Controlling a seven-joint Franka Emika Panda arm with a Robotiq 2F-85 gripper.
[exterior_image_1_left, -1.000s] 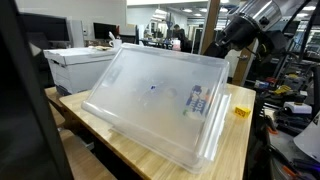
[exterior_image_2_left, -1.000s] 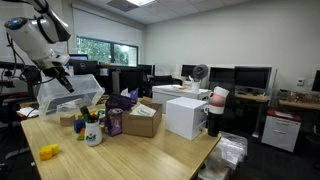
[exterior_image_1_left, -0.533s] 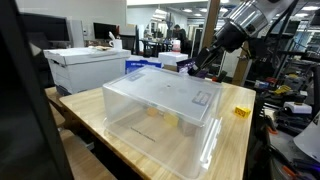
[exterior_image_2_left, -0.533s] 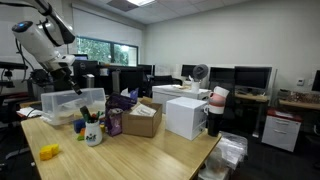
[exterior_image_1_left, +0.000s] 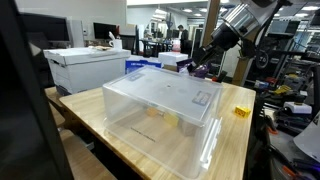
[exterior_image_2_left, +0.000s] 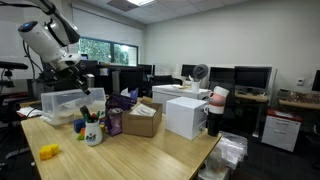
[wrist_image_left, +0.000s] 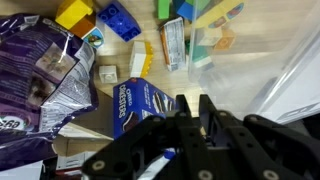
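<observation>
Clear, boxy plastic bin lies upside down on the table; gripper nearly closed, empty.

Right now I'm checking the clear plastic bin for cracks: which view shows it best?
An exterior view: the clear plastic bin shows whole and large. In an exterior view it is small; the wrist view catches only a blurred edge.

A blue snack box lies just ahead of the jaws, a shiny purple bag sits to their left in the wrist view, and bright toy blocks lie farther ahead.
</observation>
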